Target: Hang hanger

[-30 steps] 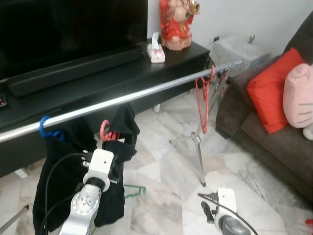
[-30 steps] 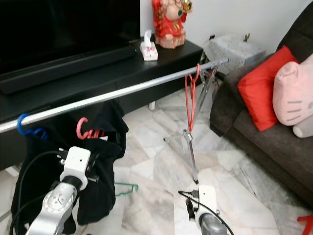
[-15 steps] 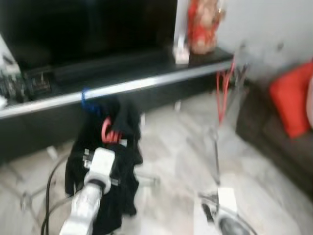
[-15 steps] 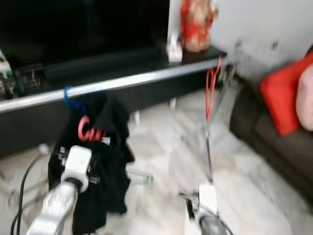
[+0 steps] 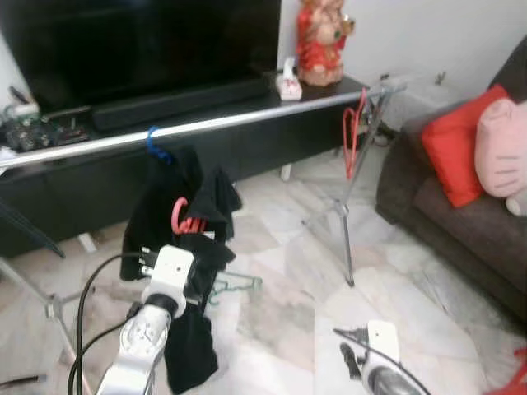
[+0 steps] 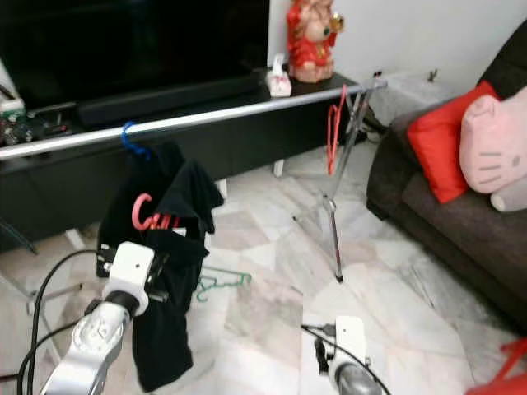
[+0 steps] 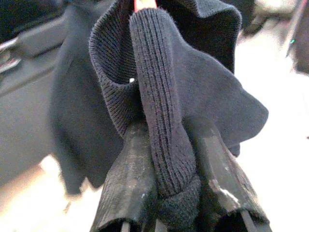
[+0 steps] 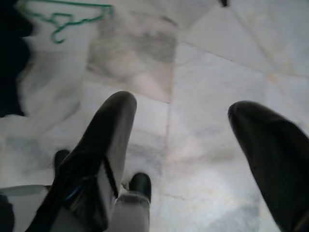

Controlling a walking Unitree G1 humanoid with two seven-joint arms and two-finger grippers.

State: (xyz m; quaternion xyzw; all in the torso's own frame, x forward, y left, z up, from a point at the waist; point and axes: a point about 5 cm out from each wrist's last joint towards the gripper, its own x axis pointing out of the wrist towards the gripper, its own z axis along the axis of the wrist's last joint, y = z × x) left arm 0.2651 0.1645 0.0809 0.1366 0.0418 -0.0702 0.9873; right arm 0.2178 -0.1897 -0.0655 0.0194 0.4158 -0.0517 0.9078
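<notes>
My left hand (image 7: 161,212) pinches a fold of the black knit garment (image 7: 159,111); the wrist view shows the ribbed cloth squeezed between both fingers, a detail the head views hide. From the head, that garment hangs on a pink hanger (image 5: 183,220), held below the silver rail (image 5: 222,123). My right hand (image 8: 193,159) hangs low at 5 o'clock, fingers spread over the marble floor (image 5: 288,304). Hangers counted: four, being one pink, one blue (image 5: 156,145) on the rail, one red (image 5: 352,132) at 1 o'clock, one green (image 5: 235,284) on the floor. TV table (image 5: 247,140) behind; sofa (image 5: 461,222) at 3 o'clock.
</notes>
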